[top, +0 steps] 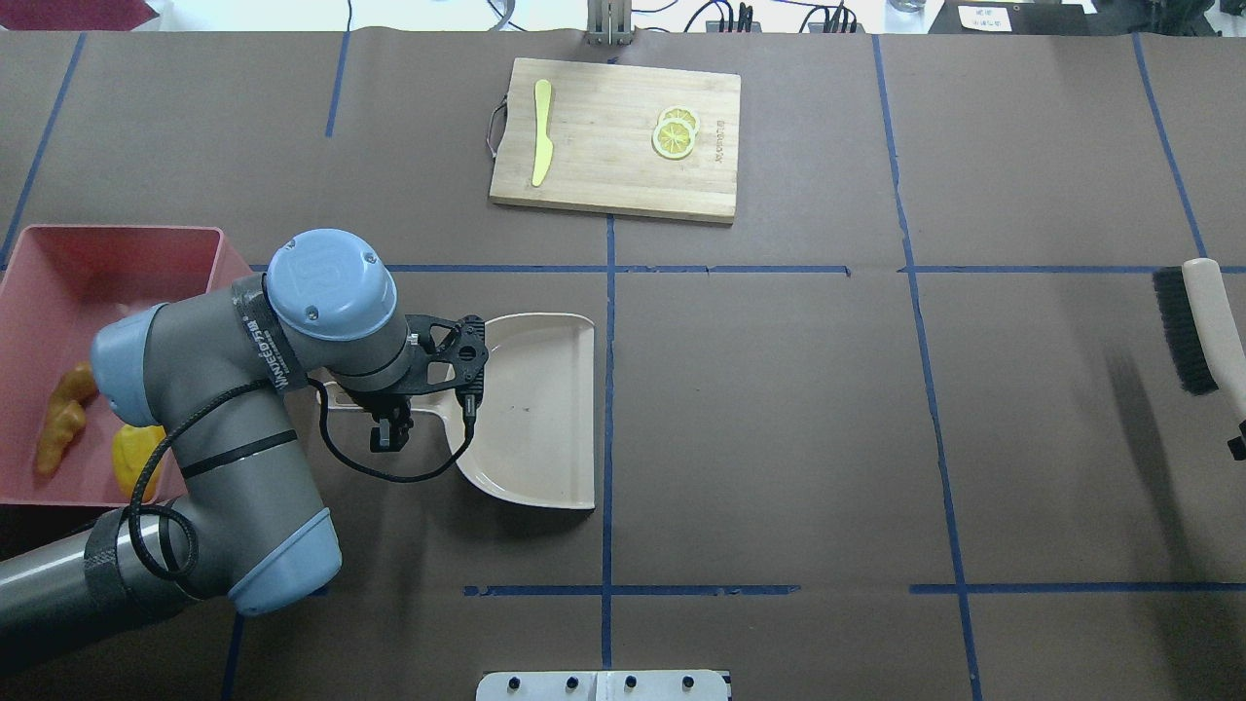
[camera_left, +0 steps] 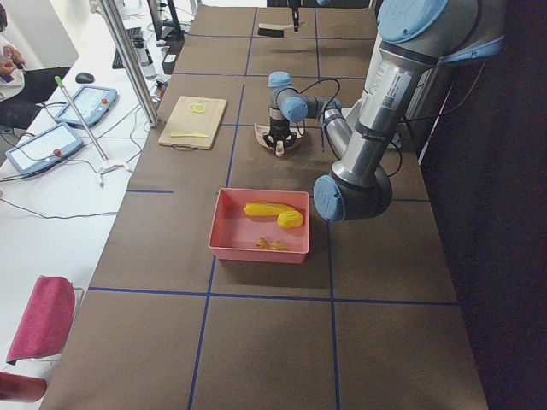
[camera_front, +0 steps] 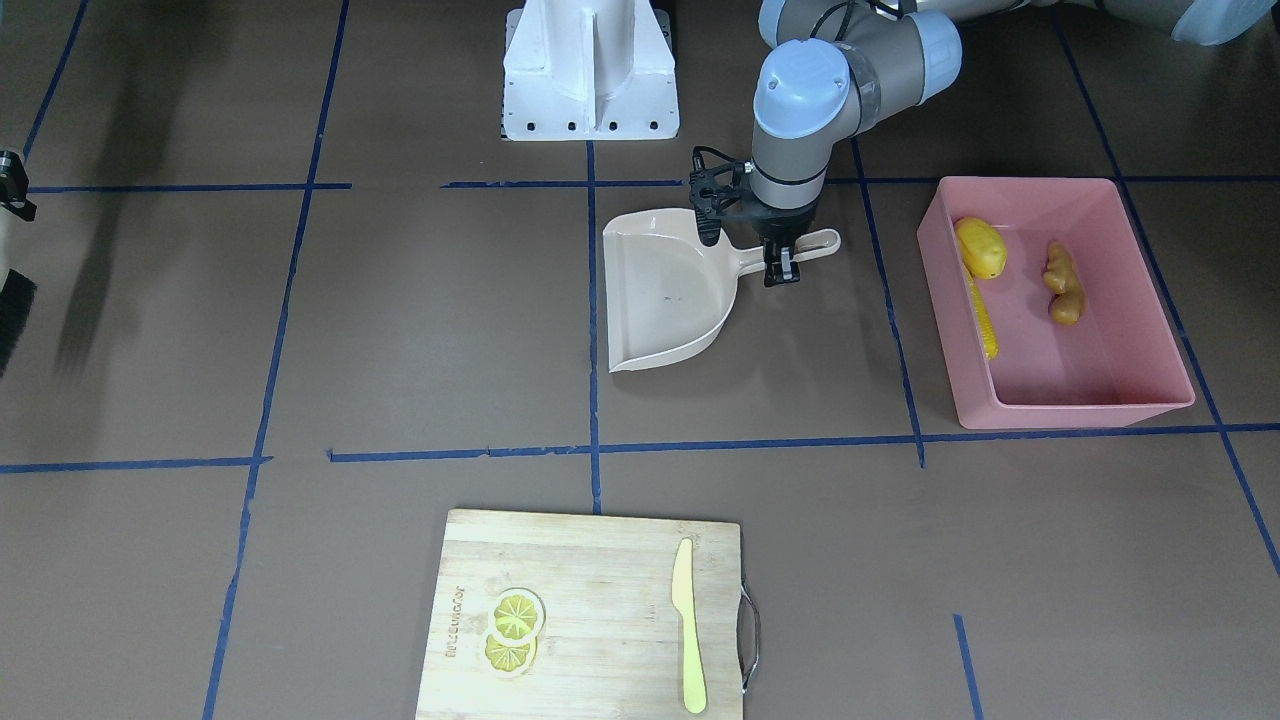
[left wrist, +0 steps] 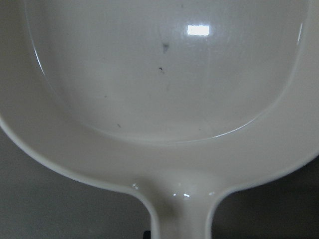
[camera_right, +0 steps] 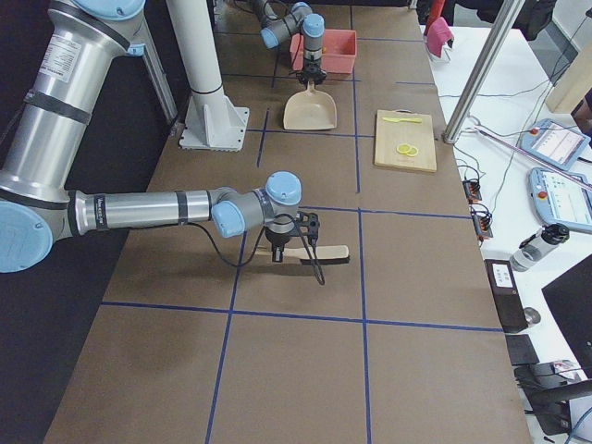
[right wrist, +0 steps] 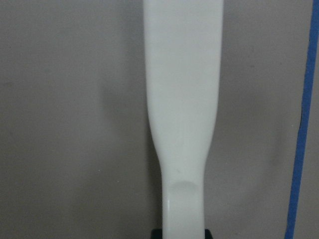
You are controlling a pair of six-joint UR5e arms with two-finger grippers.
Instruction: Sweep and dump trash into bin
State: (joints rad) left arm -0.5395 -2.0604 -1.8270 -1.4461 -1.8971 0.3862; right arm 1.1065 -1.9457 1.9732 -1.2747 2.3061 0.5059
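Observation:
The pink bin (camera_front: 1090, 402) stands at the robot's left. In it lie the corn cob (camera_front: 983, 318), the yellow lump (camera_front: 981, 246) and the ginger root (camera_front: 1063, 284). The beige dustpan (camera_front: 665, 300) lies flat on the table, with nothing in it. My left gripper (camera_front: 782, 268) is shut on its handle (camera_front: 815, 243), which also shows in the left wrist view (left wrist: 182, 209). My right gripper (camera_right: 280, 252) is shut on the brush handle (right wrist: 182, 124). The brush (top: 1192, 326) is held up over the table's right side.
A wooden cutting board (camera_front: 600, 560) stands on the far side from me, with lemon slices (camera_front: 515, 615) and a pale yellow-green knife (camera_front: 687, 640) on it. The white robot base (camera_front: 590, 70) is at the near edge. Blue tape lines cross the brown table.

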